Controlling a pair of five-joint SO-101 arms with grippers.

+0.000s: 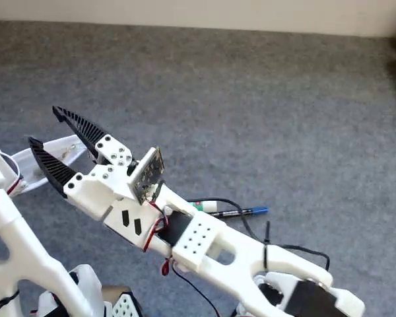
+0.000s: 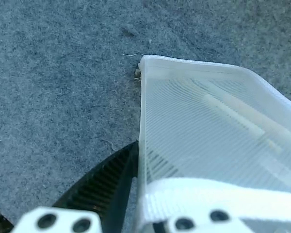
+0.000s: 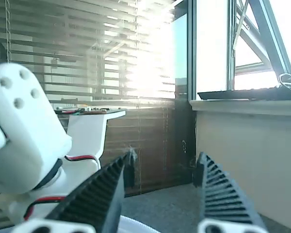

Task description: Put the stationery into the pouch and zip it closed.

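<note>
Left gripper (image 2: 138, 165): clamped on pouch (image 2: 208, 131) edge; far finger hidden behind mesh.
Right gripper (image 1: 43, 125): jaws apart, holding nothing, raised above the table (image 1: 284, 99).
Pen (image 1: 231, 211): on table, well apart from pouch.

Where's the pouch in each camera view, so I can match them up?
High view: the pouch lies left, between the open fingers of the right gripper.
Left wrist view: it covers the right half, its edge in the left gripper.
Right wrist view: a white edge low between the fingers may be it; cannot tell.
Shared landmark: the grey carpet.
</note>
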